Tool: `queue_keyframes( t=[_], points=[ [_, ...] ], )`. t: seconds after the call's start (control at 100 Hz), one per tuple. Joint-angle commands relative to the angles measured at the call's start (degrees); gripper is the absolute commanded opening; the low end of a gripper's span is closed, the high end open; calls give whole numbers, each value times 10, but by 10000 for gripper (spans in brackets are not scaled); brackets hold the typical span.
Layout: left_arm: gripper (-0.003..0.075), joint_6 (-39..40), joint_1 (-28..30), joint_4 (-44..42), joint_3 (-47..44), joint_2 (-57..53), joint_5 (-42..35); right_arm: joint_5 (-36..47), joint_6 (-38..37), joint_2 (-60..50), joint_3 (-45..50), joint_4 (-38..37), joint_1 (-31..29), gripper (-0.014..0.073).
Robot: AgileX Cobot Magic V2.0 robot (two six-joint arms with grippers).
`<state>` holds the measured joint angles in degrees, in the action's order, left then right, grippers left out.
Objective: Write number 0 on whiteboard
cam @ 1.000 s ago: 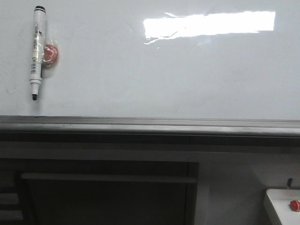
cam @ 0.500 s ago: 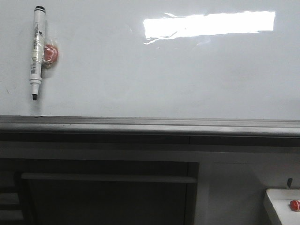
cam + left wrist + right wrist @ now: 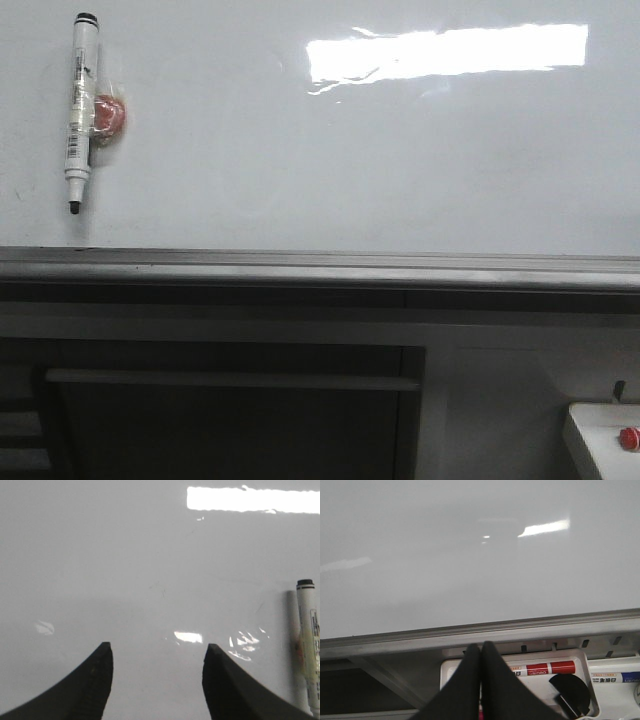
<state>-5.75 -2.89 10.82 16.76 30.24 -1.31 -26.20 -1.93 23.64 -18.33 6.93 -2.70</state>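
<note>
The whiteboard [image 3: 350,150] fills the upper front view, with its grey ledge [image 3: 320,268] below. No number 0 shows on it. A white marker with a black cap [image 3: 80,100] sits upright on the board at the upper left, beside a red magnet [image 3: 108,115]. My left gripper [image 3: 157,647] is open and empty, facing the bare board [image 3: 125,570], with the marker [image 3: 309,645] off to one side of it. My right gripper [image 3: 481,645] is shut, in front of the ledge [image 3: 520,627] and over a white tray [image 3: 450,667]. Neither gripper shows in the front view.
The white tray holds a red marker [image 3: 547,669] and a black round object [image 3: 570,692]. A blue-labelled marker [image 3: 615,678] lies beside it. A dark cabinet front [image 3: 230,410] is under the ledge. A white tray corner [image 3: 590,430] with a red dot [image 3: 628,437] is at lower right.
</note>
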Motion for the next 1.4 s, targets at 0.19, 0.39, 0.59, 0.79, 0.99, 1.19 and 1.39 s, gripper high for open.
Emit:
queue_keyframes(
  t=[0.19,0.39,0.59,0.79,0.99,1.19,1.39],
  points=[
    [389,4,-82,2,22,69,-109,52,6,8,-20,3,-2,-52],
    [389,4,-199,2,22,155,-181,54,6,8,-20,3,-2,-52],
    [389,4,-272,26,22,245,-258,51,6,8,-20,3,-2,-52],
    [389,30,-294,60,22,323,-326,51,6,8,-20,3,-2,-52],
    [389,58,-315,57,22,367,-366,51,6,8,-20,3,-2,-52],
    [389,79,-319,57,25,403,-387,51,6,8,-20,3,-2,-52],
    [388,82,-322,59,46,436,-395,51,6,8,-20,3,-2,-52]
  ],
)
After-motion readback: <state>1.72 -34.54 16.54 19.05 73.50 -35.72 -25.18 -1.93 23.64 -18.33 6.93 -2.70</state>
